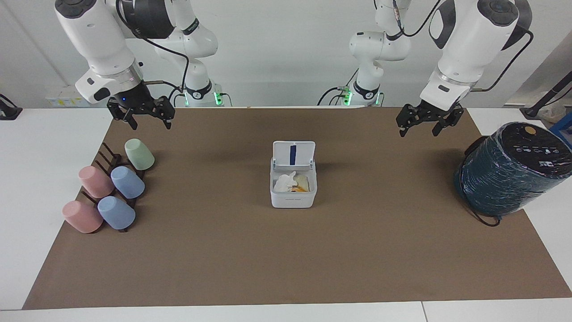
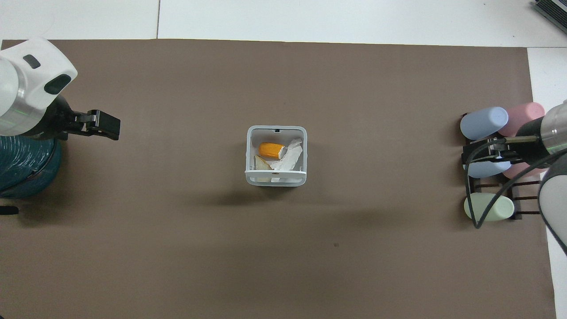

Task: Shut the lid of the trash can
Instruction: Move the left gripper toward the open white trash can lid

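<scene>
The trash can point(image 1: 293, 191) is a small white box in the middle of the brown mat; it also shows in the overhead view point(image 2: 251, 150). Its lid point(image 1: 293, 154) stands upright and open at the edge nearer to the robots, blue stripe showing. In the overhead view the lid point(image 2: 275, 176) shows edge-on. Inside lie white paper and an orange piece. My left gripper point(image 1: 418, 131) point(image 2: 105, 126) hangs open and empty in the air toward the left arm's end, apart from the can. My right gripper point(image 1: 151, 125) point(image 2: 476, 153) hangs open and empty over the cup rack.
A large dark teal cylinder point(image 1: 509, 172) point(image 2: 24, 166) stands at the left arm's end of the mat, with a cable at its base. A dark rack with several pastel cups point(image 1: 127, 182) point(image 2: 483, 122) sits at the right arm's end.
</scene>
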Motion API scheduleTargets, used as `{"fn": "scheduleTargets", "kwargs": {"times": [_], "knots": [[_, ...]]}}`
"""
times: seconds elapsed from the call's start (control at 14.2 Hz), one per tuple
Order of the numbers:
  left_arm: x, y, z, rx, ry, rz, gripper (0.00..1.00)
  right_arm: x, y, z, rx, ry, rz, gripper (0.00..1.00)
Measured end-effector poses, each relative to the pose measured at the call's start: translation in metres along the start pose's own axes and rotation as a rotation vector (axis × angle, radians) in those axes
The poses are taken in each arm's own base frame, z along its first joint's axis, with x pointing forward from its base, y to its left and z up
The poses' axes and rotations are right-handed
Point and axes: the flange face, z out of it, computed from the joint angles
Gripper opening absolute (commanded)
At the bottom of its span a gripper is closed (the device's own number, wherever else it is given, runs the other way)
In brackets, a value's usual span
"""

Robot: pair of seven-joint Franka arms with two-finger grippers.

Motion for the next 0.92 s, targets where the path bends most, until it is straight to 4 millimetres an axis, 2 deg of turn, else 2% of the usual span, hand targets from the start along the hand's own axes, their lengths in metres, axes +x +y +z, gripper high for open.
{"fn": "scheduleTargets", "kwargs": {"times": [0.28, 0.49, 0.56, 0.63, 0.77, 0.92], "knots": [[0.0, 0.001, 0.0, 0.0, 0.0, 0.002, 1.0, 0.0, 0.0, 0.0, 0.0, 0.0, 0.0, 1.0], [-0.002, 0.012, 0.001, -0.002, -0.003, 0.021, 1.0, 0.0, 0.0, 0.0, 0.0, 0.0, 0.0, 1.0], [-0.004, 0.023, 0.003, -0.005, -0.008, 0.038, 0.93, 0.0, 0.0, 0.0, 0.0, 0.0, 0.0, 1.0], [-0.008, 0.04, 0.005, -0.008, -0.014, 0.05, 0.76, 0.0, 0.0, 0.0, 0.0, 0.0, 0.0, 1.0], [-0.027, 0.088, 0.014, -0.021, -0.04, 0.042, 0.46, 0.0, 0.0, 0.0, 0.0, 0.0, 0.0, 1.0], [-0.053, 0.139, 0.025, -0.049, -0.055, 0.001, 0.26, 0.0, 0.0, 0.0, 0.0, 0.0, 0.0, 1.0]]}}
